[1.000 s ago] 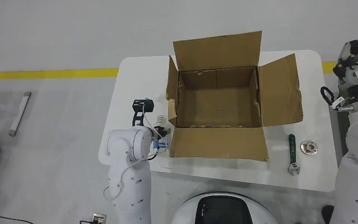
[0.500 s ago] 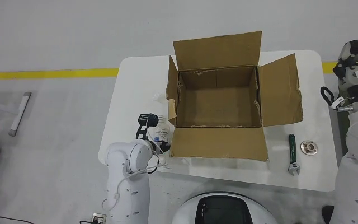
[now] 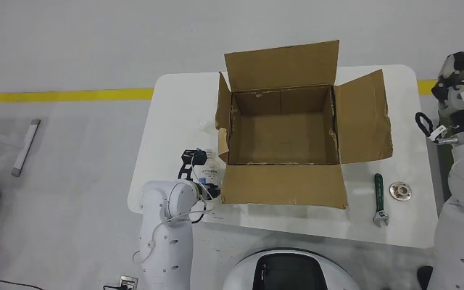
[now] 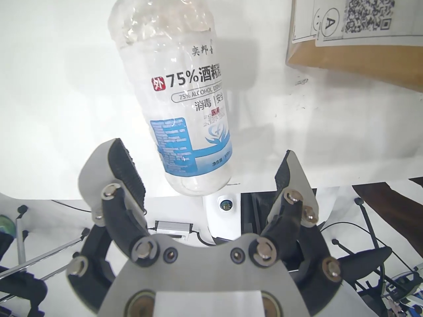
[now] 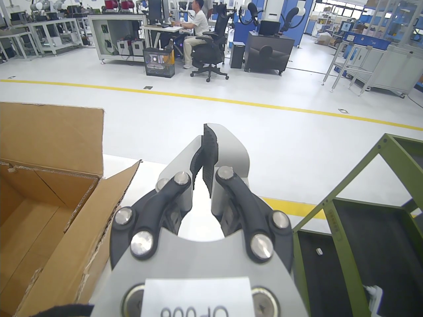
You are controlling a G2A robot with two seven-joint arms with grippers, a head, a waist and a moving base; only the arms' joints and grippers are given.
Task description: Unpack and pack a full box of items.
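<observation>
While the left gripper [image 4: 205, 153] sits wide open by its bottom end, the plastic bottle [image 4: 175, 93] looks light, smooth and squashy, so holding its labelled middle seems safest.

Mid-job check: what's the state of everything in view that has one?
cardboard box: flaps open, nothing visible inside.
bottle: lying on the table beside the box, not gripped.
left gripper: jaws open, at the bottle's base.
right gripper: jaws shut, empty.
wrench: lying flat on the table, untouched.
</observation>
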